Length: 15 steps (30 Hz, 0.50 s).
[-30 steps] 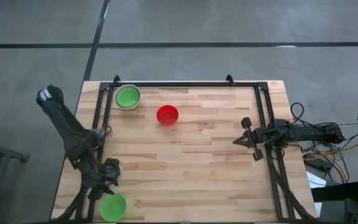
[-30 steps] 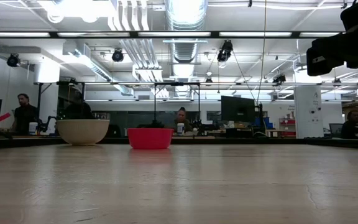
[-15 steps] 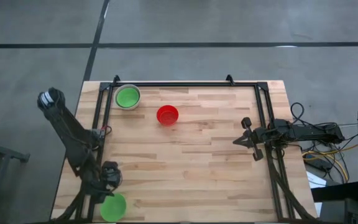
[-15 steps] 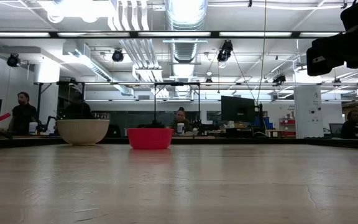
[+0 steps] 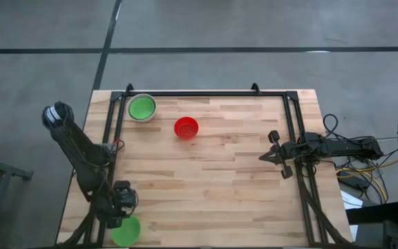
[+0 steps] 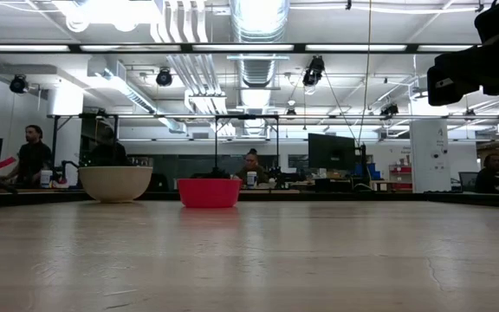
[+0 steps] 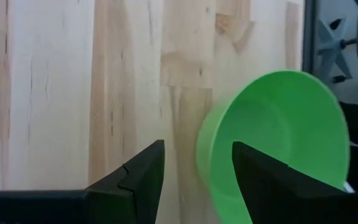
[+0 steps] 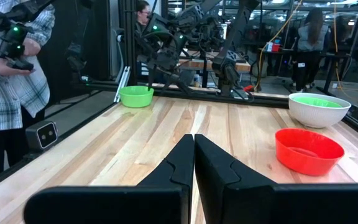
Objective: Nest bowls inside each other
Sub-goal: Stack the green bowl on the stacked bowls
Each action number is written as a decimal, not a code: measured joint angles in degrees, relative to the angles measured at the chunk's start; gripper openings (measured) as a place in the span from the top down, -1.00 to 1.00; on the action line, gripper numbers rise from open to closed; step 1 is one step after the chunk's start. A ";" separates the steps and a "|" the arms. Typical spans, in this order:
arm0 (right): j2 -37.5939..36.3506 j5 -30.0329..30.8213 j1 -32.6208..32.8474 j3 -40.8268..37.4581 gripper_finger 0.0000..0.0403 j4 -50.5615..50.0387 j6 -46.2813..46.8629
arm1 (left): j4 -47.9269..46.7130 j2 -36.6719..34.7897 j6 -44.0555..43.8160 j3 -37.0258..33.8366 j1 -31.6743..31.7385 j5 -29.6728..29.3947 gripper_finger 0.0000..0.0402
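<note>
Reaching down at the near left corner of the surface (image 5: 220, 173), your left arm sets its gripper (image 5: 121, 200) just beside the lone green bowl (image 5: 126, 231), fingers (image 7: 135, 180) spread wide, holding nothing. Your right gripper (image 5: 273, 155) waits at the right edge, fingers pressed together. White bowl (image 5: 142, 108) with green inside sits at the far left corner; red bowl (image 5: 186, 128) near it.
</note>
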 joint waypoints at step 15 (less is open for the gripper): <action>0.00 0.01 0.00 -0.01 0.96 0.00 0.00 | 1.43 6.91 -3.53 0.00 -0.14 0.03 0.04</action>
